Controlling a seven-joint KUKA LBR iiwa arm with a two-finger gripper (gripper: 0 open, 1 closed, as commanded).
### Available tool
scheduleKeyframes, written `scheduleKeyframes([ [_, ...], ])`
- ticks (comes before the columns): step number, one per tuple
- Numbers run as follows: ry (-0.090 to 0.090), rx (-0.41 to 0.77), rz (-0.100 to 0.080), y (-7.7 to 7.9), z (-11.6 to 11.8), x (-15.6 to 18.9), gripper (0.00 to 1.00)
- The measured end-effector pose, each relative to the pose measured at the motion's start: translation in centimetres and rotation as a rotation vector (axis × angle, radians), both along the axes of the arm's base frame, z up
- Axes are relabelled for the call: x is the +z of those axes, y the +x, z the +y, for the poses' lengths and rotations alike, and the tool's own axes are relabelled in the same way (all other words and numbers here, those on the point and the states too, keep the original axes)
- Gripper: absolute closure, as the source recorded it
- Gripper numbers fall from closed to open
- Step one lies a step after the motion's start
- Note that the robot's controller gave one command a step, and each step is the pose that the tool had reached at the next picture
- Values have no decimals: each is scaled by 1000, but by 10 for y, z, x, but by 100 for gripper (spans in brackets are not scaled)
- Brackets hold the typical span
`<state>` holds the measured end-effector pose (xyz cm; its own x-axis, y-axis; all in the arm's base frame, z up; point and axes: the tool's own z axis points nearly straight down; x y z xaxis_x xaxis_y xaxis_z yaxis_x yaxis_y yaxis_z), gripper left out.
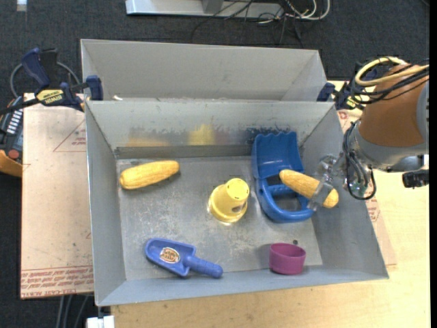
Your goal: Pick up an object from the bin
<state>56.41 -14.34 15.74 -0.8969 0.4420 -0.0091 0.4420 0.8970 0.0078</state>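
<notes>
The claw point(319, 183) is hanging low at the right side of the bin point(205, 125), right down on a yellow corn cob point(297, 180). It is crossing the cob near its right end, so that yellow is showing on both sides of it. Whether it is open or clamped I cannot tell from here. The cob is lying aslant across the handle end of a big blue scoop point(274, 159), which is stretching away just left of the claw. Further left a yellow cup point(229, 199) is standing upside down. In front of the claw and a little left, one purple cup point(287, 258) is standing upright. Well off to the front left a small blue shovel point(181, 258) is lying flat, wearing an oval sticker point(170, 255) too small to read. Far left a second corn cob point(149, 174) is resting, making two cobs and two blue scoops.
</notes>
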Motion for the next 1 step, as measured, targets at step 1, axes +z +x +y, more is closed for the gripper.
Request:
scheduleKeyframes([
  [1,0,64,-2,-33,-5,-45,100],
])
